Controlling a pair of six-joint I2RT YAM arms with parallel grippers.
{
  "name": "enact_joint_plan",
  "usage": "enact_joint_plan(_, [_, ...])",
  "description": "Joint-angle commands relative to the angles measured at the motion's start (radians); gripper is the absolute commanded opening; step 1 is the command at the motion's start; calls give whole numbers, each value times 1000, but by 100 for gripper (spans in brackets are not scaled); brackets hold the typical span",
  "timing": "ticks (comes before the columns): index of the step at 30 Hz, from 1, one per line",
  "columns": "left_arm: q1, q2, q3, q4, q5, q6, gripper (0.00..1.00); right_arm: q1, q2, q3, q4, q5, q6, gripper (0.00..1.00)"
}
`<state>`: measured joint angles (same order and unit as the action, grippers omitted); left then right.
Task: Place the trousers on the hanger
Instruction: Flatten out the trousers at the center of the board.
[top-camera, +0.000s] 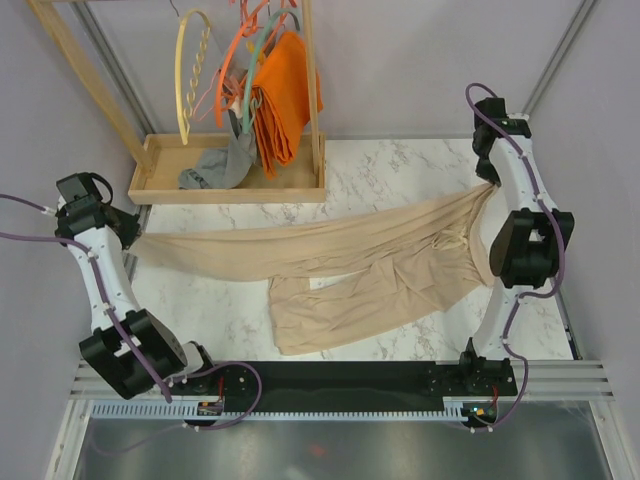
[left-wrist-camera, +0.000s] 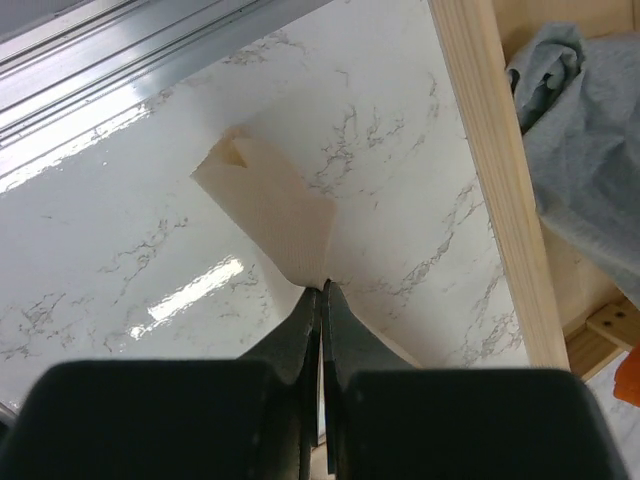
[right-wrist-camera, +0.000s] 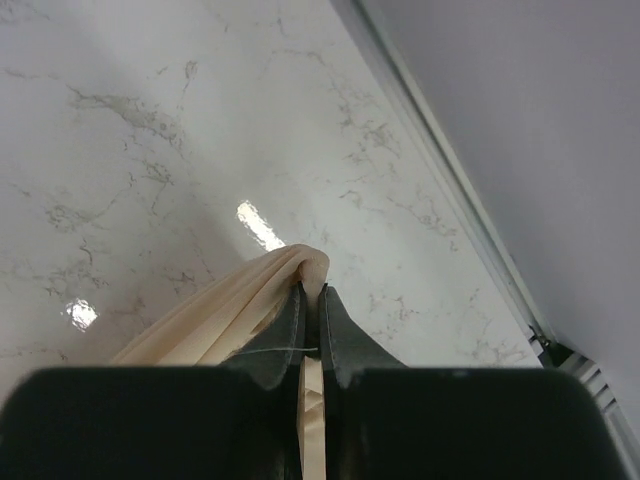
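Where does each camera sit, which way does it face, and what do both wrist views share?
Top external: above and behind, facing down on table, trousers, hanger; left arm and right arm show.
Left wrist: on the left arm, facing down past left fingers toward the wooden tray.
Right wrist: on the right arm, facing down past right fingers toward the wall.
Shared: shut fingers pinching the trousers over marble.

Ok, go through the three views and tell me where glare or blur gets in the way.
Top external: even light, sharp, the trousers and the hanger clear, soft shadow under the fabric. Left wrist: glare streaks on the marble table, the left gripper dark and blurred up close. Right wrist: small glare spots on the table, the right gripper likewise dark and soft.
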<state>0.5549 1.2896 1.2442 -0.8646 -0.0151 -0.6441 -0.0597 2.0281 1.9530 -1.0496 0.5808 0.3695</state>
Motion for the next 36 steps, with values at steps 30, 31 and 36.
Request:
enact_joint_plan(30, [59,-105,258,-149,18,-5,2,-32,-839,-258,184,301,-34,0])
enact_joint_plan(31, [59,-130,252,-146,-14,-6,2,-31,-848,-259,188,297,-32,0])
enact_joint_plan(36, [59,-335,127,-139,-40,-9,2,-31,-945,-344,186,225,-15,0])
